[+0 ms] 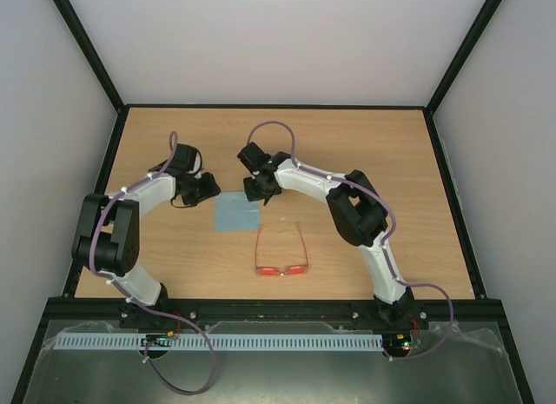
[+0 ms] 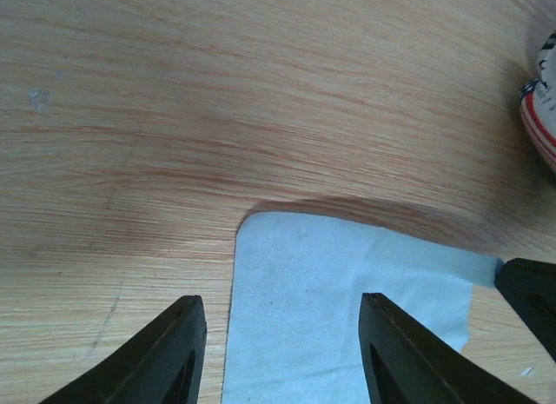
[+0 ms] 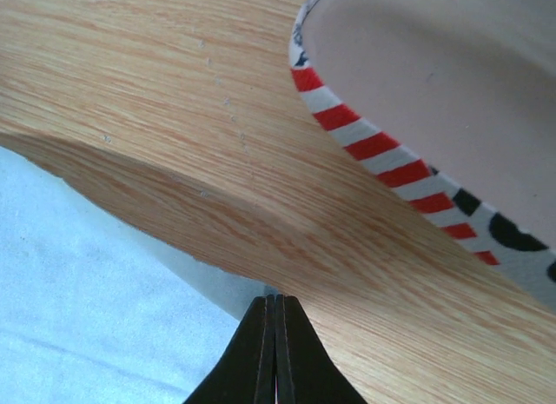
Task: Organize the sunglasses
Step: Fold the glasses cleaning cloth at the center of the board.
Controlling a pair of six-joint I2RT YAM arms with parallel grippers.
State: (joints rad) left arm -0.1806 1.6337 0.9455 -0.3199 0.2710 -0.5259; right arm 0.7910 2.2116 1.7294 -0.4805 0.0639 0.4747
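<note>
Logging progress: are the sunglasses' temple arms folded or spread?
Spread: in the top view, both temple arms of the sunglasses extend straight back from the lenses, not folded across them.

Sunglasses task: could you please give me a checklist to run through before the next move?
1. The sunglasses lie free, temples unfolded: ok.
2. The right claw shut on the cloth corner: ok.
3. The left claw gripping the cloth: not ok, open over its edge.
4. The cloth flat: not ok, far edge raised.
5. The case open: ok.
</note>
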